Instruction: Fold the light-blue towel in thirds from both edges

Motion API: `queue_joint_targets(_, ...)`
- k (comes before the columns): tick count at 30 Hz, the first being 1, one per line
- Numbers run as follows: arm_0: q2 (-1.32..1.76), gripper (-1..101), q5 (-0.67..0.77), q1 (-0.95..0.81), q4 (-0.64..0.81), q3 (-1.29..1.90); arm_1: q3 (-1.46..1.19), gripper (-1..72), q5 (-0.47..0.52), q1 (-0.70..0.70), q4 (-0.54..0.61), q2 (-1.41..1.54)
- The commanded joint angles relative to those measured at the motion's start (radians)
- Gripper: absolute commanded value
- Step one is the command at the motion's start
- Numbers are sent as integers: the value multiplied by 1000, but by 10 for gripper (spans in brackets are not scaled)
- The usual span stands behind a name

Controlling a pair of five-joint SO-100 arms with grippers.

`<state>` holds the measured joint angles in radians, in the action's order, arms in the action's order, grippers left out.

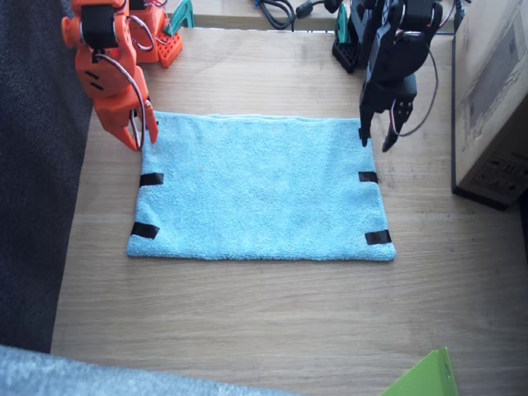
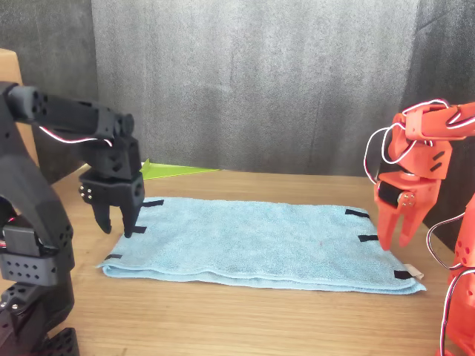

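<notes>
The light-blue towel (image 1: 260, 190) lies spread flat on the wooden table (image 1: 247, 313); in the front view the towel (image 2: 252, 237) shows a doubled thickness along its near long side. Black tape strips (image 1: 151, 179) mark one short edge and strips (image 1: 368, 176) mark the other. The orange right gripper (image 1: 139, 136) points down over the towel's far corner on its side, fingers slightly apart, holding nothing. The black left gripper (image 1: 375, 140) hangs over the opposite far corner, open and empty. From the front, the left gripper (image 2: 115, 226) and right gripper (image 2: 395, 239) sit just above the cloth.
A cardboard box (image 1: 495, 99) stands at the table's edge beside the left arm. A green sheet (image 1: 425, 379) pokes in at the near edge. Cables (image 1: 276, 10) lie at the back. A dark curtain (image 2: 260, 81) hangs behind the table.
</notes>
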<state>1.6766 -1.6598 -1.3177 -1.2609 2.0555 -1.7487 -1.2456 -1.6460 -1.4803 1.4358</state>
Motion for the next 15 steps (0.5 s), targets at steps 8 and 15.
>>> queue_joint_targets(8, -34, 235, -35, -34, -18, -83, -21, 197, -6, -17, 11, 52)
queue_joint_targets(15, -58, 241, -51, -54, -18, -89, -17, 208, 3, -15, 23, 23)
